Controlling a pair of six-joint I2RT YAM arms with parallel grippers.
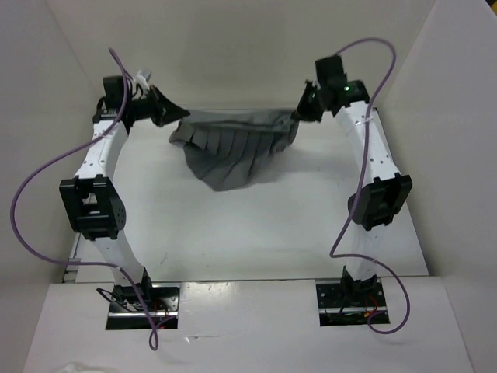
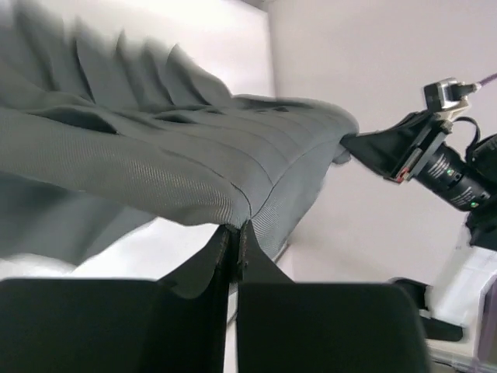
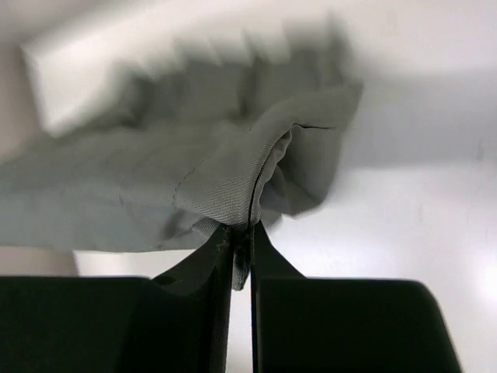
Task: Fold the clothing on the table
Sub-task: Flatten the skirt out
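Note:
The grey clothing [image 1: 229, 148] hangs stretched between both grippers over the far part of the white table [image 1: 256, 225], its lower part drooping in pleats toward the tabletop. My left gripper [image 1: 167, 111] is shut on the garment's left end; in the left wrist view its tips [image 2: 235, 233] pinch a seamed edge of the clothing [image 2: 155, 155]. At the far right, my right gripper [image 1: 301, 110] is shut on the other end. Its wrist view shows a fold of the clothing [image 3: 225, 186] caught between the tips [image 3: 241, 233].
White walls [image 1: 233, 47] enclose the table at the back and both sides. Purple cables [image 1: 46, 179] loop off both arms. The arm bases [image 1: 144, 303] sit at the near edge.

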